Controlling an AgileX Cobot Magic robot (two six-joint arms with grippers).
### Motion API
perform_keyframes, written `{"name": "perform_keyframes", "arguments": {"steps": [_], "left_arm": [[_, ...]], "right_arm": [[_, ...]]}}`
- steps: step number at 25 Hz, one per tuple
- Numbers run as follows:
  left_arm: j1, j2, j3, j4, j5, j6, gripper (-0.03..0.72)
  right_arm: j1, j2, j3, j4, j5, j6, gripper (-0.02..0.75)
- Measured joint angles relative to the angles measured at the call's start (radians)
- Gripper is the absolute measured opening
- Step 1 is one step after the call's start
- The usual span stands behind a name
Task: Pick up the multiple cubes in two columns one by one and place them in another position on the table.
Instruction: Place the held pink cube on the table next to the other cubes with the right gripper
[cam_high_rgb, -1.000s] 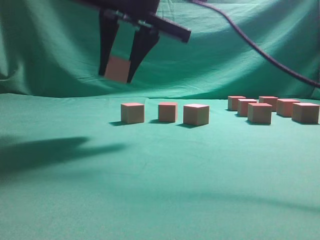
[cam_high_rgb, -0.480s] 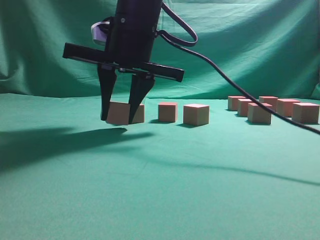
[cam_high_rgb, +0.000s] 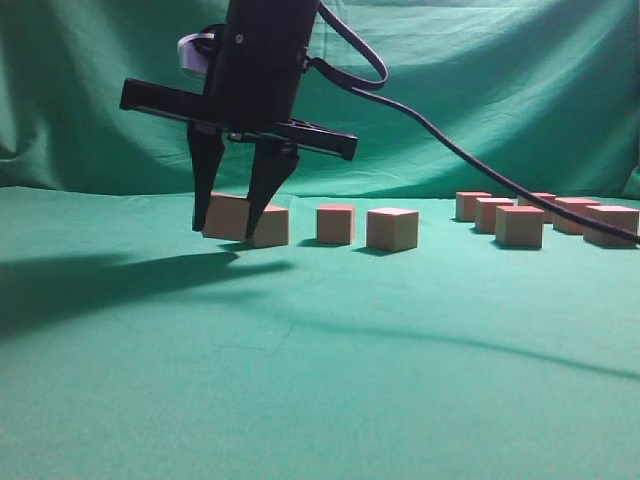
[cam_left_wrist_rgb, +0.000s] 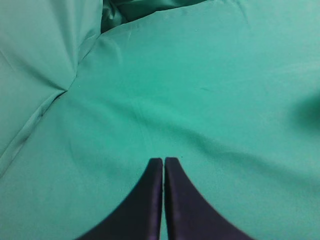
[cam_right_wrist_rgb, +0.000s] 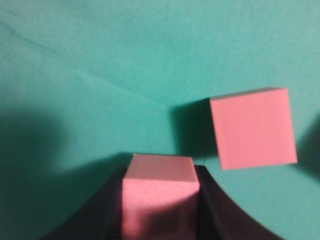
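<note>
My right gripper reaches across to the left and is shut on a pink-tan cube, held low just above the green table. In the right wrist view the held cube sits between the black fingers. Another cube lies close beside it; in the exterior view that cube is partly hidden behind the right finger. Two more cubes continue that row. Several cubes stand in two columns at the right. My left gripper is shut and empty over bare cloth.
The right arm's black cable sweeps across in front of the right cube group. A wrinkled green backdrop hangs behind the table. A cloth fold shows in the left wrist view.
My right gripper came down with the cube from high above the row to table level beside the leftmost cube, then shifted slightly left. The cable now crosses the right cubes.
</note>
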Motion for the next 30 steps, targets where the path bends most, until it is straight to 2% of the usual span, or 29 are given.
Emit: {"name": "perform_keyframes", "arguments": {"steps": [9, 10, 17, 21, 25, 30], "left_arm": [[0.000, 0.000, 0.000, 0.000, 0.000, 0.000, 0.000], [0.000, 0.000, 0.000, 0.000, 0.000, 0.000, 0.000], [0.000, 0.000, 0.000, 0.000, 0.000, 0.000, 0.000], [0.000, 0.000, 0.000, 0.000, 0.000, 0.000, 0.000], [0.000, 0.000, 0.000, 0.000, 0.000, 0.000, 0.000], [0.000, 0.000, 0.000, 0.000, 0.000, 0.000, 0.000]], "right_arm": [[0.000, 0.000, 0.000, 0.000, -0.005, -0.006, 0.260], [0.000, 0.000, 0.000, 0.000, -0.005, -0.006, 0.313], [0.000, 0.000, 0.000, 0.000, -0.006, -0.006, 0.519], [0.000, 0.000, -0.039, 0.000, 0.074, -0.006, 0.505], [-0.002, 0.000, -0.157, -0.001, 0.211, -0.010, 0.505], [-0.012, -0.011, -0.290, -0.007, 0.230, -0.072, 0.505]]}}
